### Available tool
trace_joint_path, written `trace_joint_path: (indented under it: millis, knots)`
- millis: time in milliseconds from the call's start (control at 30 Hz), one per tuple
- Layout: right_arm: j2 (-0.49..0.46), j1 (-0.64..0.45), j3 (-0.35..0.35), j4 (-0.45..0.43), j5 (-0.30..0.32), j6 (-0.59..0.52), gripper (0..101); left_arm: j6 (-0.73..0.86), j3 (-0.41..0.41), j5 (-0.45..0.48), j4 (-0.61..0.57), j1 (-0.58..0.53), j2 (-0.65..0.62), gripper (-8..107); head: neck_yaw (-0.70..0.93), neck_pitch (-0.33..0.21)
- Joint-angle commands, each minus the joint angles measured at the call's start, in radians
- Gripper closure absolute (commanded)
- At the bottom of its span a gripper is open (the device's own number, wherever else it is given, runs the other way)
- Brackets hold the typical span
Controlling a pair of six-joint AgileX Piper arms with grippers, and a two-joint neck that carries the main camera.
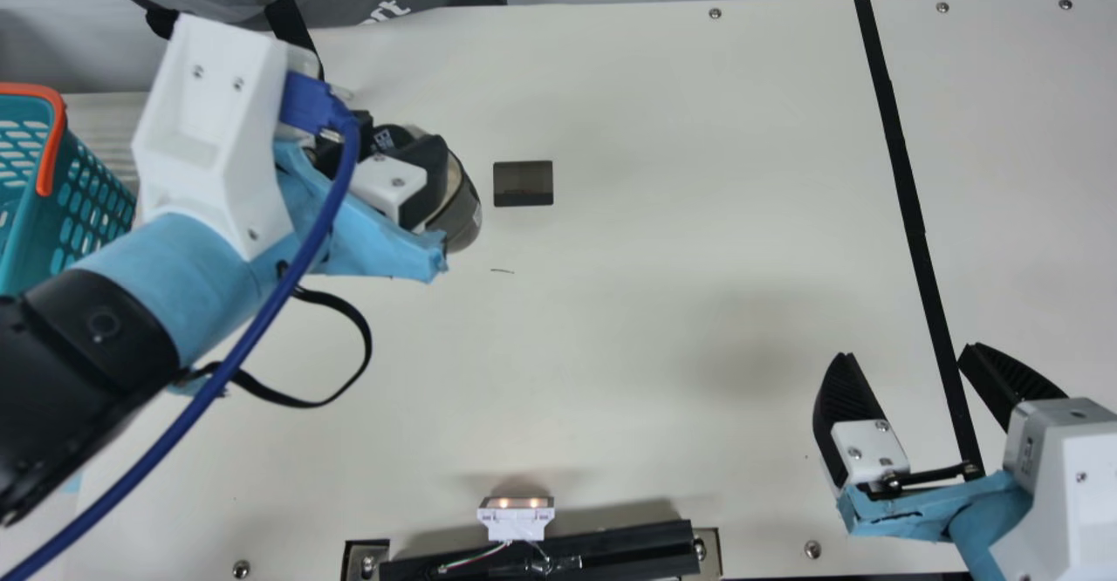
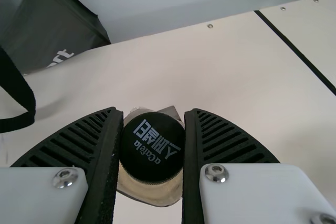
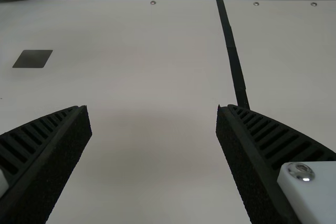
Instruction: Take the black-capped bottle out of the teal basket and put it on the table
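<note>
Angled in from the frame's lower left, the left gripper (image 1: 408, 143) pinches the black-capped bottle (image 1: 466, 216) at upper left, pale lettering across its round cap (image 2: 152, 153).

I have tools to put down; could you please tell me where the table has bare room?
Bare table lies between the dark rectangle and the black strip, and right of that strip beyond the right pincer. The left is crowded: teal basket, left arm, left pincer gripping the bottle.
</note>
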Motion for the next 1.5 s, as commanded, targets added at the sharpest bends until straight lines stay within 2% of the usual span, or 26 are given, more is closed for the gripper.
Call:
trace_joint_path:
  millis: [0,767,1467]
  knots:
    - [0.000,0.000,0.000,0.000,0.000,0.000,10,-0.015,0.007,-0.002,0.007,-0.015,0.002,99,0.008,-0.004]
    - [0.000,0.000,0.000,0.001,-0.002,0.000,10,-0.144,0.090,-0.051,0.051,-0.096,0.022,99,0.008,-0.004]
    - [0.000,0.000,0.000,0.001,-0.002,0.000,10,-0.290,0.138,-0.056,0.167,-0.175,0.058,99,0.008,-0.004]
